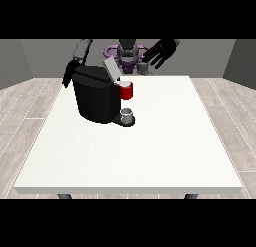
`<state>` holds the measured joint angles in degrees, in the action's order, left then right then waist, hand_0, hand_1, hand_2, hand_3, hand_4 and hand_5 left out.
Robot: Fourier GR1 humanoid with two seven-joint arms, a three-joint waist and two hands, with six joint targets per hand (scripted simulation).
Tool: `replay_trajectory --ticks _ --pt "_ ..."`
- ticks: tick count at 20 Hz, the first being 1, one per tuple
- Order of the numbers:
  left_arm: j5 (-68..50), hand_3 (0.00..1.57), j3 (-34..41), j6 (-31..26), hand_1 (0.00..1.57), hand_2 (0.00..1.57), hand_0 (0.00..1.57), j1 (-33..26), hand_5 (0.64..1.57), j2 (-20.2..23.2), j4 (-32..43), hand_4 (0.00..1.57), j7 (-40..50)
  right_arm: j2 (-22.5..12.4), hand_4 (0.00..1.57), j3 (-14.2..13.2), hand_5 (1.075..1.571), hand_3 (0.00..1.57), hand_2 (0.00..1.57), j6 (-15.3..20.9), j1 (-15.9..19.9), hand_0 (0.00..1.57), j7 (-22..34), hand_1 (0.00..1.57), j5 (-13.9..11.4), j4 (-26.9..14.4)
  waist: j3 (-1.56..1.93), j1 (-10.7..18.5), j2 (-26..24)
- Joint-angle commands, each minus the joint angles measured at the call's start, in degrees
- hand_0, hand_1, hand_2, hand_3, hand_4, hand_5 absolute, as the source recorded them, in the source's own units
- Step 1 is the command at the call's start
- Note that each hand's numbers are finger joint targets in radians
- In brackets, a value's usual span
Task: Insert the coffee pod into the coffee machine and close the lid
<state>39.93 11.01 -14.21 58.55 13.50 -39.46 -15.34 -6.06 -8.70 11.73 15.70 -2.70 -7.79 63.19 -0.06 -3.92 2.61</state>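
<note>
A black coffee machine [95,96] stands on the white table [150,151], left of the middle. Its grey lid [111,68] is tilted up and open. The red pod holder [127,90] juts out at the machine's front right, with a pale top showing in it; whether that is the pod I cannot tell. A small grey cup [127,114] sits on the drip base below. The hand at the view's left [68,75] hangs behind the machine's far left corner, partly hidden. The hand at the view's right [159,53] is raised above the table's far edge, fingers spread, holding nothing.
The robot's torso [127,53] stands behind the table's far edge. Wooden floor surrounds the table. The white tabletop stretches wide in front of and to the right of the machine.
</note>
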Motion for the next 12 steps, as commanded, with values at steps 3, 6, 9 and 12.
replay_trajectory --ticks 3,6,9,12 --pt "-15.5 0.0 11.5 -0.4 0.0 0.0 0.0 -11.2 1.571 -10.6 0.7 0.0 -3.2 0.4 0.0 -1.3 1.571 0.0 0.0 1.8 -6.4 0.0 -1.3 0.0 0.0 -0.9 -0.09 6.1 -8.6" --pt "-16.1 0.0 11.5 -1.3 0.0 0.0 0.0 -18.3 1.571 -10.6 0.9 0.39 -4.8 0.8 0.0 -1.1 1.571 0.0 0.0 0.6 -8.6 0.0 -2.6 0.0 0.8 -0.4 0.03 8.2 -11.2" --pt "-16.5 0.0 9.8 -4.0 0.0 0.0 0.0 -24.9 1.571 -13.2 0.6 0.39 -3.8 -0.2 0.0 -0.8 1.571 0.0 0.0 -1.8 -11.1 0.0 -1.5 0.0 1.4 0.6 0.07 10.6 -18.9" --pt "-17.0 0.0 10.8 -3.3 0.0 0.0 0.0 -27.0 1.571 -12.0 1.1 0.44 -2.4 0.4 0.0 1.4 1.571 0.0 0.0 -5.8 -7.3 0.0 0.6 0.0 3.5 5.9 0.04 9.2 -19.8"
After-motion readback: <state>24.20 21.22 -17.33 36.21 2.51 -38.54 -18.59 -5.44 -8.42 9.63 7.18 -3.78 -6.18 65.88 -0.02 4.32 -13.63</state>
